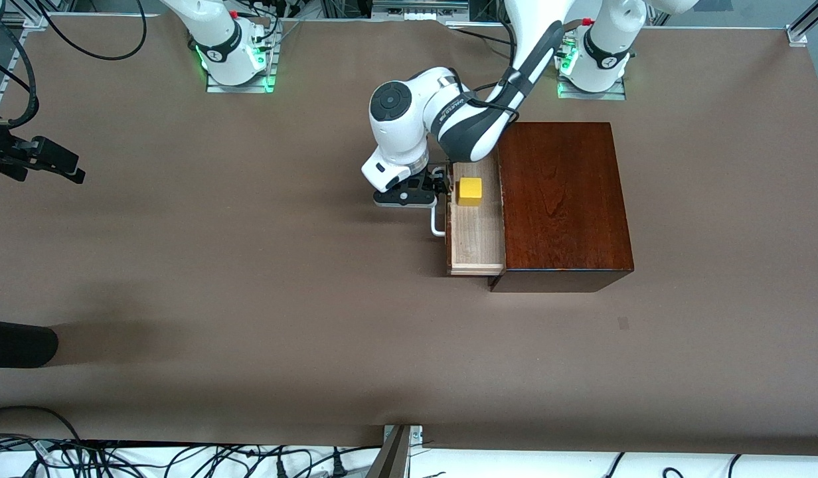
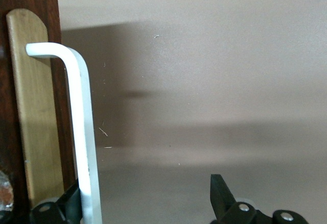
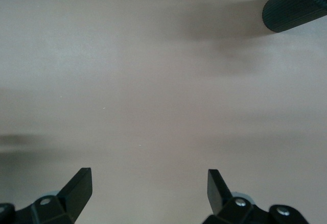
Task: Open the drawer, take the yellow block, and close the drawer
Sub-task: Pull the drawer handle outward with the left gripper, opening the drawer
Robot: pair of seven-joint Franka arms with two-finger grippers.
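Resting at the white handle [image 2: 82, 132] of the drawer [image 1: 475, 229], the left gripper [image 1: 434, 188] has its fingers [image 2: 220, 193] spread wide; one finger sits against the bar, the other well apart, nothing clamped. Drawer is pulled partway out of the box [image 1: 562, 199], toward the right arm's end of the table [image 1: 249, 299]. Yellow block [image 1: 469, 191] lies in the drawer, just beside the gripper. Lettering on the left arm's wrist is unreadable. Right gripper [image 3: 148, 188] waits, spread open and empty over bare table, a black ribbed cylinder [image 3: 296, 7] nearby.
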